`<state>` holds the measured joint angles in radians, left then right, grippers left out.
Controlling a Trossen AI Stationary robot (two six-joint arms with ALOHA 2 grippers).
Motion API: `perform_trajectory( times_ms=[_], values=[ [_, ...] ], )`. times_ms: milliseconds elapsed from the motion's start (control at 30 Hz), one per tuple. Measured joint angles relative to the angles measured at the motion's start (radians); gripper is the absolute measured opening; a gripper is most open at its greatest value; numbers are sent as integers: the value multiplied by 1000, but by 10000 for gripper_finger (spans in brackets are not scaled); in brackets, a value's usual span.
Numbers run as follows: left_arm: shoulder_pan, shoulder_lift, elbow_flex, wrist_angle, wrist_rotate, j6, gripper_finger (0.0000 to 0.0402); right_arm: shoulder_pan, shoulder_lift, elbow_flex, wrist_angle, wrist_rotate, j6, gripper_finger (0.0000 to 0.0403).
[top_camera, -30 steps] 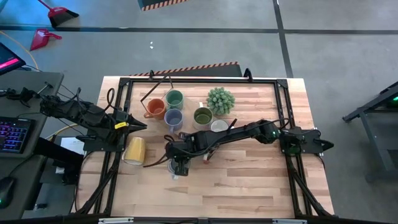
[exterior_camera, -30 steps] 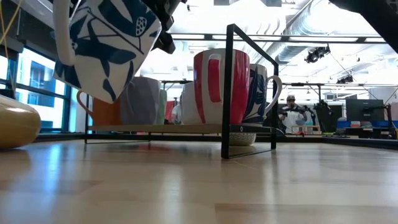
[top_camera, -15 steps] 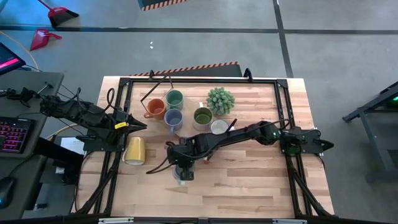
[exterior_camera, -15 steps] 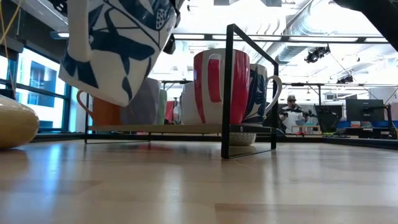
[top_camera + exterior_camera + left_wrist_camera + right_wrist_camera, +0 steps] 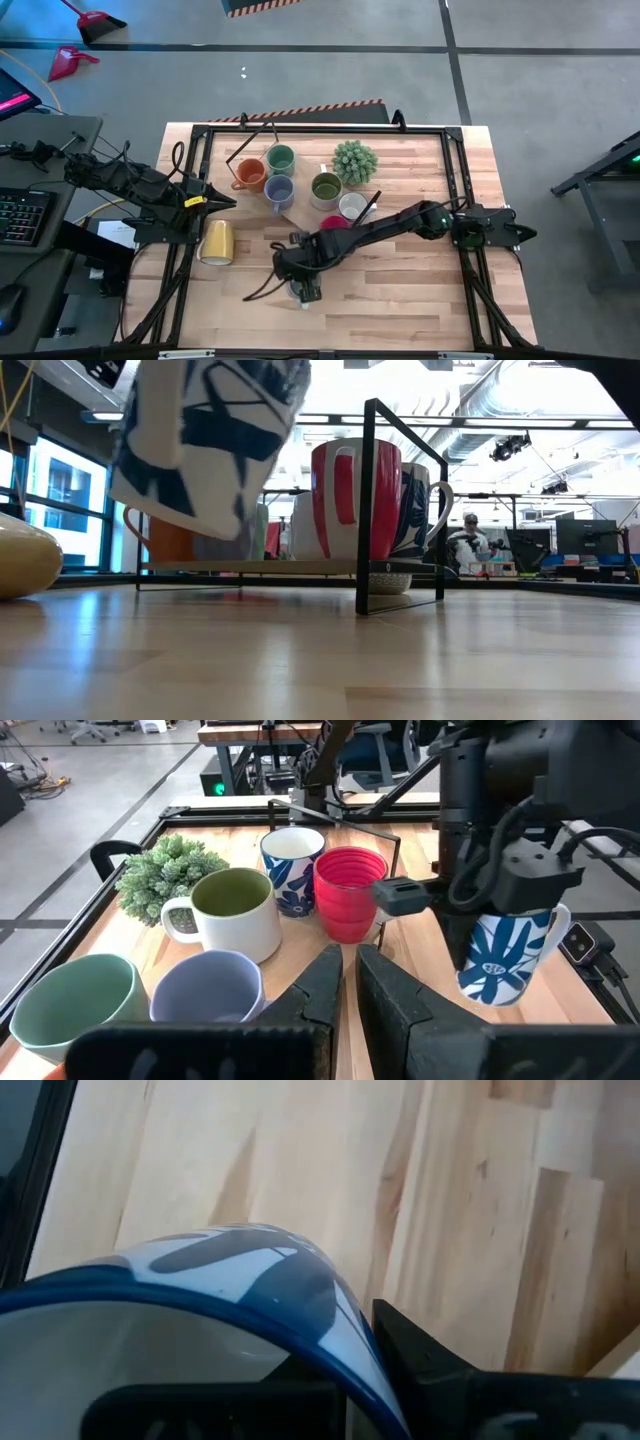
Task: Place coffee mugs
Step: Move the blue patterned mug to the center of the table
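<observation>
My right gripper [image 5: 300,274] is shut on a white mug with a blue leaf pattern [image 5: 510,952], held above the table's near middle; in the low view this mug [image 5: 205,445] hangs tilted, clear of the wood. Other mugs stand upright in a group on a low black wire stand: orange [image 5: 249,176], pale green [image 5: 281,158], blue-grey [image 5: 278,190], olive [image 5: 326,186], red [image 5: 334,222] and a white patterned one [image 5: 352,204]. A yellow mug [image 5: 217,240] lies on its side near my left gripper [image 5: 222,200], which is shut and waits at the table's left. My right gripper holds the white and blue mug by its rim [image 5: 300,1285], coming from above and pointing down. One finger [image 5: 430,1355] lies against the outer wall; the other seems to be inside the mug. The mug hangs below the fingers, tilted and lifted clear.
A spiky green potted plant [image 5: 355,160] stands behind the mugs. The stand's black wire frame [image 5: 370,500] rises beside the red mug. Black rails [image 5: 455,180] border the table. Bare wood [image 5: 400,290] lies along the near side.
My right gripper has carried the white and blue mug toward the table's near edge and a little to the right, away from the group of mugs. The mug has stayed lifted and tilted in the hold.
</observation>
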<state>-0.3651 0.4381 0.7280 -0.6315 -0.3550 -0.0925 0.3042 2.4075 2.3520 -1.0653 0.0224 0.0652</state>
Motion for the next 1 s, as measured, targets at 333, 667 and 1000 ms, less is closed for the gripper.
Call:
perform_trajectory(
  times_ms=[333, 667, 1000],
  values=[
    [0, 0, 0, 0, 0, -9, 21, 34, 6, 0, -25, 31, -20, 4],
    [0, 14, -1, 3, 0, -10, 21, 55, 76, -2, -31, 8, 5, 4],
    [0, 18, -1, 4, 0, -10, 21, 49, 76, -1, -34, -6, 6, 5]
  ],
)
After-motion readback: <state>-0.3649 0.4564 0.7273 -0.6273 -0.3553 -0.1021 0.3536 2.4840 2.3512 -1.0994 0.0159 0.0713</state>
